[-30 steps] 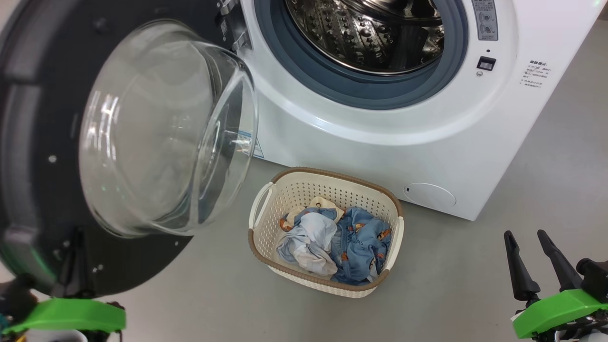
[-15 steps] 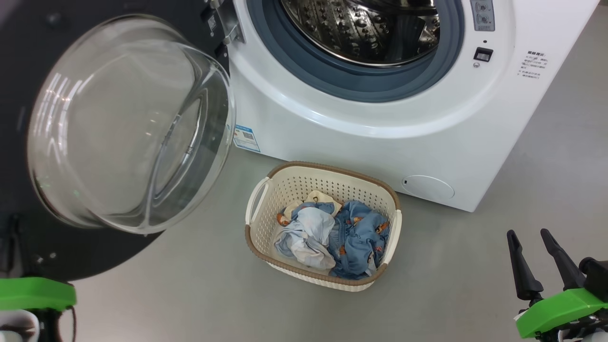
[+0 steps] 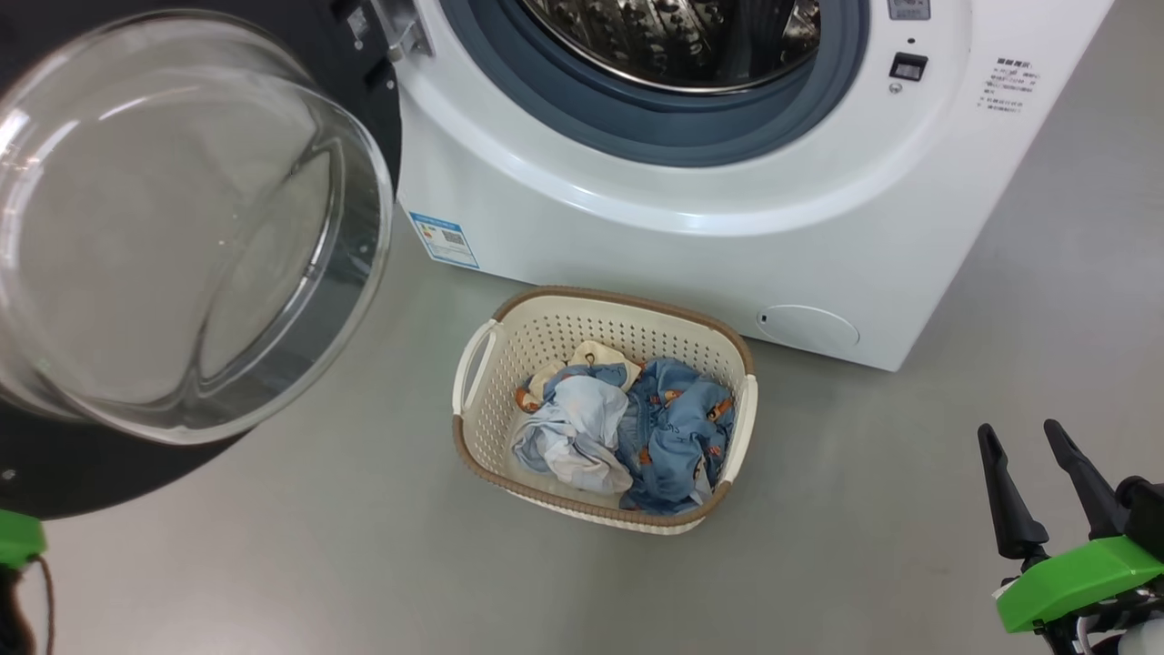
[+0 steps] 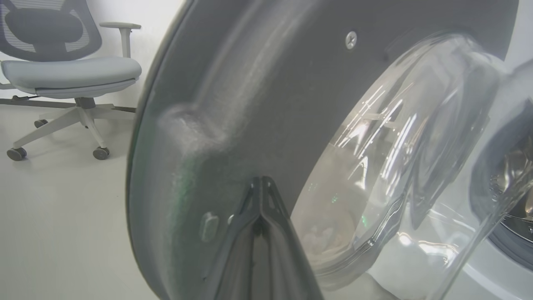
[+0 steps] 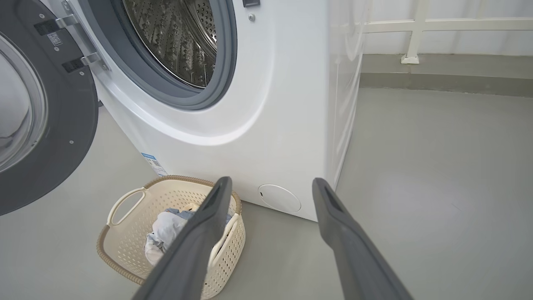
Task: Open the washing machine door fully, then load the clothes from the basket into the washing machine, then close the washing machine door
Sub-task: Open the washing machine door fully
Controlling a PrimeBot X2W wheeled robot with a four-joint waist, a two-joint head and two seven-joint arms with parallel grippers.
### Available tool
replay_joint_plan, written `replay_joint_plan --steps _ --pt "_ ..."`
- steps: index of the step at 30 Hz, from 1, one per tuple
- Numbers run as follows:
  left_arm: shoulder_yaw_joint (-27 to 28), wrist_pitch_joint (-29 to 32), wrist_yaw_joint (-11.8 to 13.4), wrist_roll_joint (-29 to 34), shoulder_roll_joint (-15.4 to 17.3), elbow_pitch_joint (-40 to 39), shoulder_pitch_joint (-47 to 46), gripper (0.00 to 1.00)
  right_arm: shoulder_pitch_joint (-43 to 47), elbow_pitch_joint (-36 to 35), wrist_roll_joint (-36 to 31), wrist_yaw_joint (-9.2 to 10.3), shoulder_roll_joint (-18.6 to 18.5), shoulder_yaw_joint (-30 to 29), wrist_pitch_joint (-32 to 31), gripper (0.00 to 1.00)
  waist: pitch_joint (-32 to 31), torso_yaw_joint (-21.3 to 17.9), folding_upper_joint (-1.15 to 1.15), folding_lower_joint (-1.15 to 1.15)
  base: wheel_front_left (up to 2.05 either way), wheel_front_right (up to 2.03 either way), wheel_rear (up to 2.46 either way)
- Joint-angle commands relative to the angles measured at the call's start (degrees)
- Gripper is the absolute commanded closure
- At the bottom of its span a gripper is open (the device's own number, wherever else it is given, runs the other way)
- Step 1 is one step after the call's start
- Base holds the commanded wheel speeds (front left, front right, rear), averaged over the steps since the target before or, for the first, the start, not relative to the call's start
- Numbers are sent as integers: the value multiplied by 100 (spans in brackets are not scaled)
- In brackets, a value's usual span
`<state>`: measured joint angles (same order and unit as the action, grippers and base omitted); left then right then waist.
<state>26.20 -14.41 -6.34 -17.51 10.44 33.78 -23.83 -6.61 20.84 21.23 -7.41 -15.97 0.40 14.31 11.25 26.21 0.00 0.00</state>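
Observation:
The washing machine stands with its steel drum exposed. Its door, a black rim around a clear glass bowl, hangs swung out at the left. In the left wrist view my left gripper is shut, its tips against the door's dark inner face, with nothing between the fingers. The cream basket sits on the floor before the machine, holding the clothes in blue and pale fabric. My right gripper hangs open at the lower right, well clear of the basket and the clothes.
A grey office chair stands on the floor beyond the door's edge. A wall with a white rail runs behind the machine's right side. Open grey floor lies to the right of the machine and basket.
The door has swung further open toward the left, and my left arm's green mount has slid nearly off the lower left corner. The head camera shifted slightly. My right gripper stays open in place.

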Motion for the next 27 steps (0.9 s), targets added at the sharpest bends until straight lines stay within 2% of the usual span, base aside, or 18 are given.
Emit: replay_joint_plan --steps 1,15,27 --pt "249 -59 0 80 431 -50 -263 100 -98 -135 -38 -8 -94 122 69 0 80 -53 0 0 0 0 0" --pt "966 -59 -106 119 1058 998 -1011 100 -298 -224 -110 -8 -174 127 69 0 549 -332 0 0 0 0 0" --pt "772 -59 -113 -240 1488 1463 -1303 100 -397 -257 -142 -8 -198 153 69 0 762 -413 0 0 0 0 0"
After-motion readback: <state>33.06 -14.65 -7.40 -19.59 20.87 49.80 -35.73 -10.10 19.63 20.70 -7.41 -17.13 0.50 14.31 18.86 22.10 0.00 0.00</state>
